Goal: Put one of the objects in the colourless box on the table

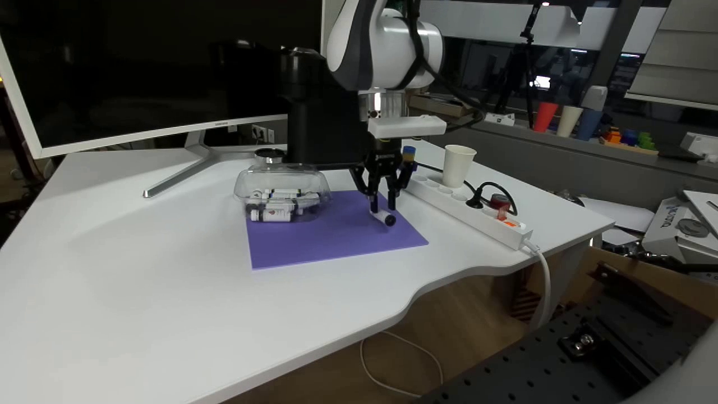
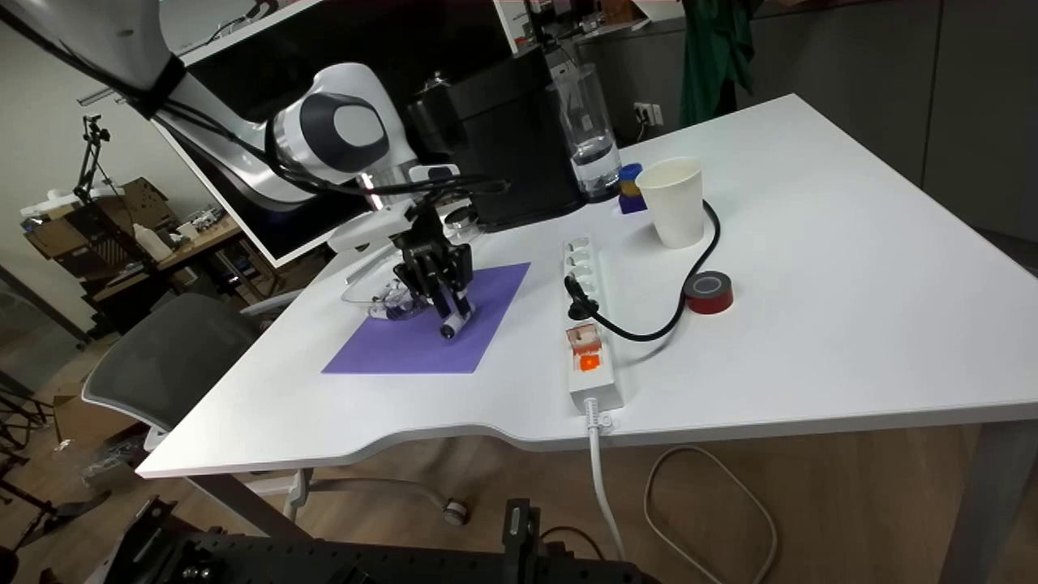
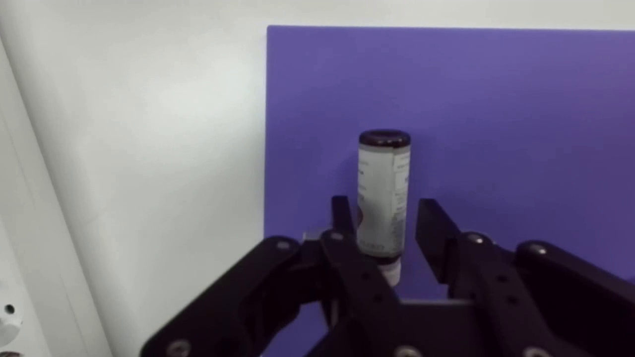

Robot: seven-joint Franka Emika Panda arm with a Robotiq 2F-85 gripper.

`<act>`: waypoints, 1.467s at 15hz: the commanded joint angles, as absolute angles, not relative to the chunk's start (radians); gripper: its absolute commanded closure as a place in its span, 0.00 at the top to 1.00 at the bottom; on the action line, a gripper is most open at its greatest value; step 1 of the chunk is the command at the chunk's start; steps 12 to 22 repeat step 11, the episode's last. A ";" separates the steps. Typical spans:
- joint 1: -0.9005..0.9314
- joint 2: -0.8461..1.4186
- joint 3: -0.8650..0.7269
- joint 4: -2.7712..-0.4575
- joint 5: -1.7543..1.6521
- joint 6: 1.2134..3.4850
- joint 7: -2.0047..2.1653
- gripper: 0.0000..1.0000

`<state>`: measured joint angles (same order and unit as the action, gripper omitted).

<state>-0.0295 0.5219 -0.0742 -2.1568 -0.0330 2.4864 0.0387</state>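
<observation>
I am looking at a little bottle [image 3: 381,198] that is lying on its side on the purple mat [image 1: 336,241]. My gripper [image 1: 382,203] is hanging at it with nothing pinched: its two fingers [image 3: 342,213] are standing apart. In the wrist view, the bottle is lying long-ways between them, one finger along each long side, so I am guessing that squeezing is coming next. The see-through box [image 1: 280,177] is sitting near. A finger is hiding some of the bottle's bottom-most end in the wrist view. In an exterior view, my gripper [image 2: 454,308] is covering some of the box. I am not telling for sure whether a finger is touching the bottle, or what all the white things [image 1: 272,215] in the box are.
</observation>
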 commanded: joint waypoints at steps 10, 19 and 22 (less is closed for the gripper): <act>0.070 0.242 -0.078 -2.242 -0.083 2.219 0.270 1.00; 0.078 0.218 -0.073 -2.246 -0.097 2.207 0.289 1.00; 0.078 0.218 -0.073 -2.246 -0.097 2.207 0.289 1.00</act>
